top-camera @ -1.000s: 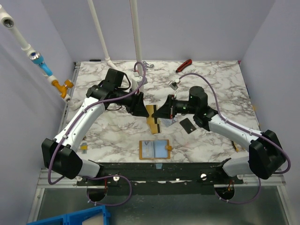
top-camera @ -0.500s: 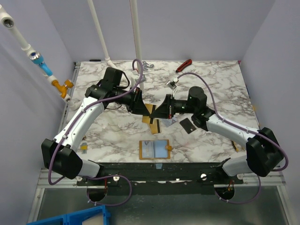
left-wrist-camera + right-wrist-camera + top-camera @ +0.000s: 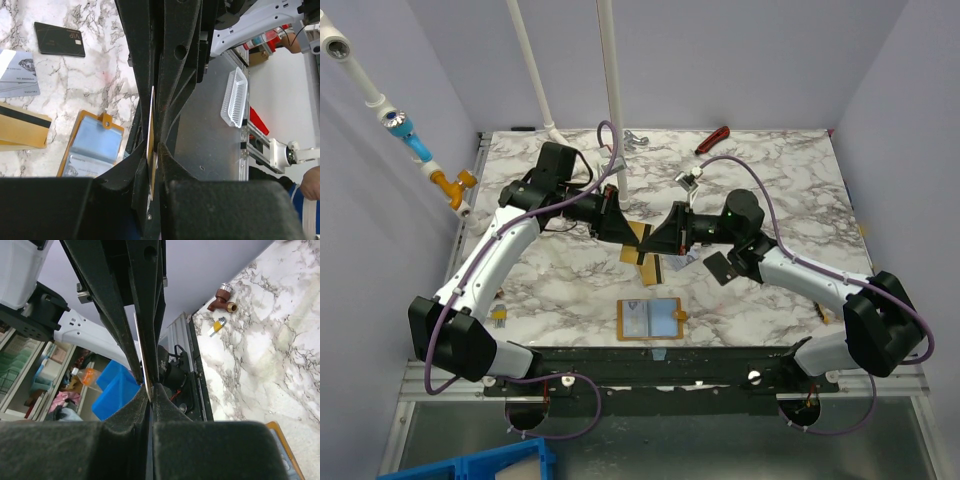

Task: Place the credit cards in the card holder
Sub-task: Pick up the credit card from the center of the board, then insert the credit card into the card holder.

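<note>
A gold credit card (image 3: 639, 232) hangs on edge above the table's middle, pinched from both sides. My left gripper (image 3: 630, 236) is shut on it; in the left wrist view the gold card (image 3: 150, 145) stands edge-on between the pads. My right gripper (image 3: 650, 243) is shut on the same card (image 3: 142, 355) from the other side. On the table below lie a gold card with a dark stripe (image 3: 651, 269) and a pale grey card (image 3: 679, 260). The tan card holder (image 3: 650, 320) lies open near the front edge, blue-grey pockets (image 3: 95, 142) facing up.
A black card (image 3: 720, 268) lies right of the grey one. A red-handled tool (image 3: 718, 137) sits at the back edge, and a white post (image 3: 612, 80) rises behind the grippers. A brass tap fitting (image 3: 451, 186) hangs at the left wall.
My left gripper has closed its jaws onto the gold card that the right gripper holds. Both grippers have shifted slightly left and toward the back.
</note>
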{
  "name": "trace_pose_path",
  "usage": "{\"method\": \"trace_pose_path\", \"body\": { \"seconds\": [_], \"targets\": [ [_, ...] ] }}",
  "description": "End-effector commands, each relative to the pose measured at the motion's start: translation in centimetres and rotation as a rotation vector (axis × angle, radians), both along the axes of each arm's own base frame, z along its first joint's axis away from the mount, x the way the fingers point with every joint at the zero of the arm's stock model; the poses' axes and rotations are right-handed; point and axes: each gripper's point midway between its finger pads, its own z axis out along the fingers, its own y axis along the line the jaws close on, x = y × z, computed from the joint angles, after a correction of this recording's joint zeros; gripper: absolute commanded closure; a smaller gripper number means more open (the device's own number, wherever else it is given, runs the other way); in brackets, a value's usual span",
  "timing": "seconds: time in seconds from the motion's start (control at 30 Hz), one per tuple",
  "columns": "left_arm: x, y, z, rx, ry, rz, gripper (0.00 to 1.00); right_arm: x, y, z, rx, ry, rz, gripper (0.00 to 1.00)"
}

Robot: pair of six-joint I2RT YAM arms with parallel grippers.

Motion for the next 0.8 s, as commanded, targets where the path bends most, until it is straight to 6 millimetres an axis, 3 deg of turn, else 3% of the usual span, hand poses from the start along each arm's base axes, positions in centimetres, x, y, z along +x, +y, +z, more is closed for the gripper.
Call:
{"method": "trace_pose_path", "body": {
  "seconds": [0.0,0.2,0.5,0.77],
  "targets": [
    [-0.9,0.1,1.8,-0.108,0.020,-0.069,0.90,-0.7,-0.2,-0.9,-0.006,0.031,0.001,0.92],
    [-0.6,0.6,1.5,-0.130,0.043,-0.047,0.91,-1.6,-0.6,0.2,0.095,0.062,0.009,0.83],
    [-0.4,0.7,1.1,-0.139,0.057,-0.033,0.91,-0.9,-0.4,1.9,0.175,0.068,-0.010,0.83],
    [-0.5,0.8,1.3,-0.147,0.056,-0.032,0.90,0.0,0.2,0.9,0.167,0.103,-0.027,0.82]
  ]
}}
